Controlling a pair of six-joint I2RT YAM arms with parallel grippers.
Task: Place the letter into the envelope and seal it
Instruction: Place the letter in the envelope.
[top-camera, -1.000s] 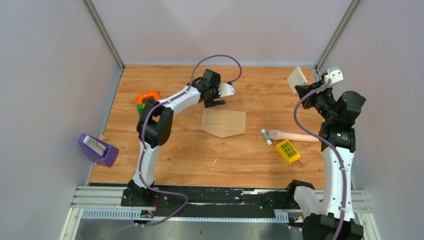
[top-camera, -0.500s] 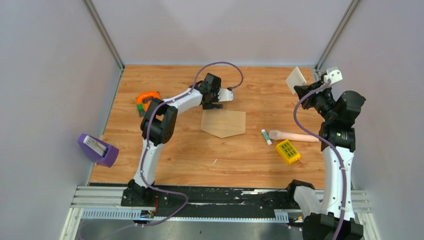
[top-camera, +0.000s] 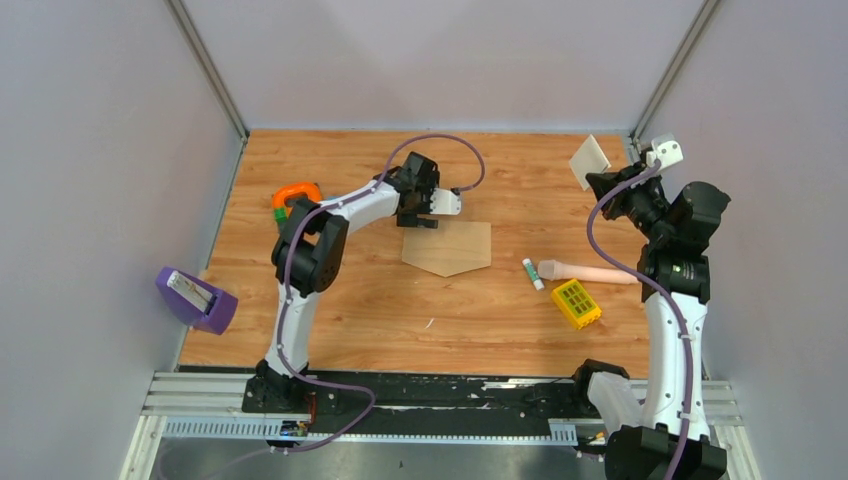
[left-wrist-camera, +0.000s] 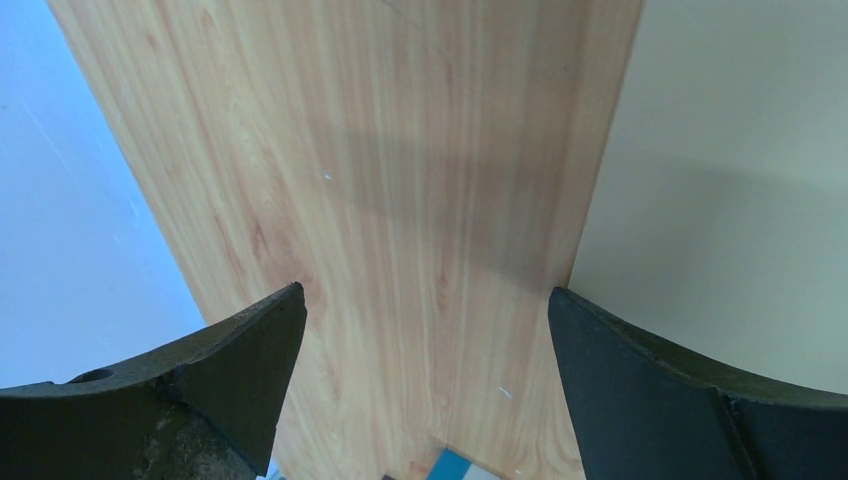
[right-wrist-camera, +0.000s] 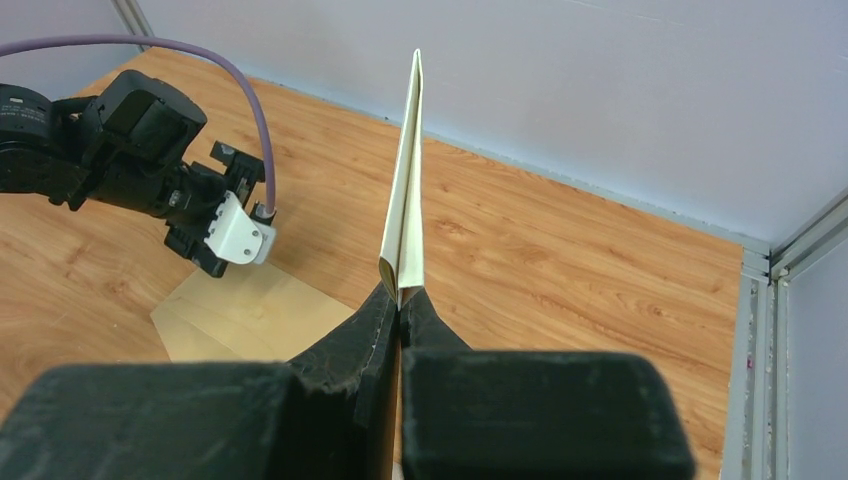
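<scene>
Wood-grain worktop (top-camera: 350, 290): wide-open left jaws have dropped to the envelope (top-camera: 448, 246) edge below them, likely to pin it; right jaws clamp the letter (top-camera: 590, 160).

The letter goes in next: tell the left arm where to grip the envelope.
Probably its left edge near the far corner, coming down from the left. The envelope lies flat, so only an edge is pinchable; the open left gripper hovers there, and the pointed flap lies on the near side, clear of that grip.
</scene>
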